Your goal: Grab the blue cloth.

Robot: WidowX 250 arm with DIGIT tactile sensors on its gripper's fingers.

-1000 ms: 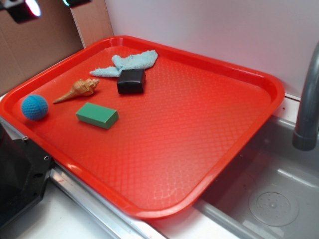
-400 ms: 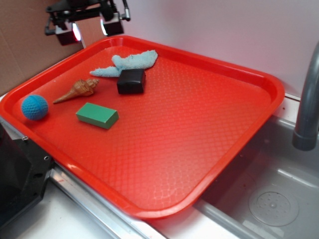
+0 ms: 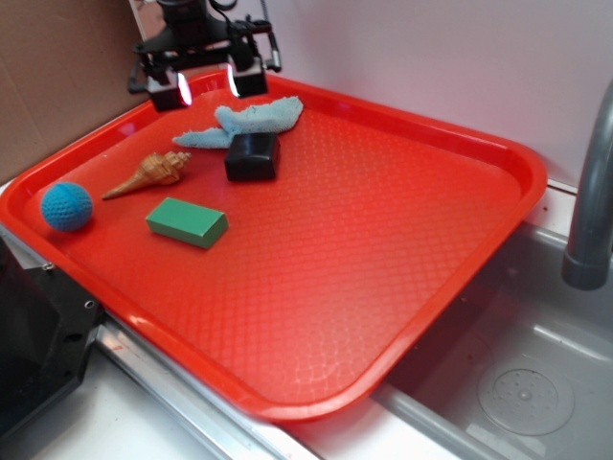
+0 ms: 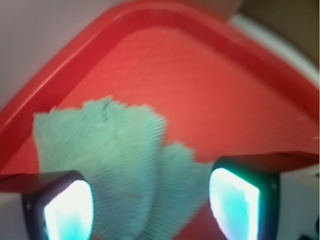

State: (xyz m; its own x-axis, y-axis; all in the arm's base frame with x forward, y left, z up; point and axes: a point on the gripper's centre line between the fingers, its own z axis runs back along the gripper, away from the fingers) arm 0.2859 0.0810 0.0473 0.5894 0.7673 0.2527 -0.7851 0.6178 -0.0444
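The blue cloth [image 3: 251,122] is a pale terry rag lying flat near the far left corner of the red tray [image 3: 402,259], touching the black block [image 3: 253,156]. My gripper [image 3: 207,88] hangs open above the tray, just left of and over the cloth's near end, its two lit fingertips wide apart. In the wrist view the blue cloth [image 4: 115,155] fills the space below and between the fingertips [image 4: 67,210], with the gripper [image 4: 150,207] still above it and not touching.
On the tray's left side lie a tan spiral shell [image 3: 150,173], a green block [image 3: 188,222] and a darker blue crocheted ball [image 3: 66,206]. A sink basin [image 3: 517,383] and grey faucet [image 3: 592,192] are at right. A brown cardboard wall [image 3: 57,86] stands behind the tray's left corner.
The gripper has come in from the upper left, moving right and down toward the blue cloth. The objects on the tray have not moved.
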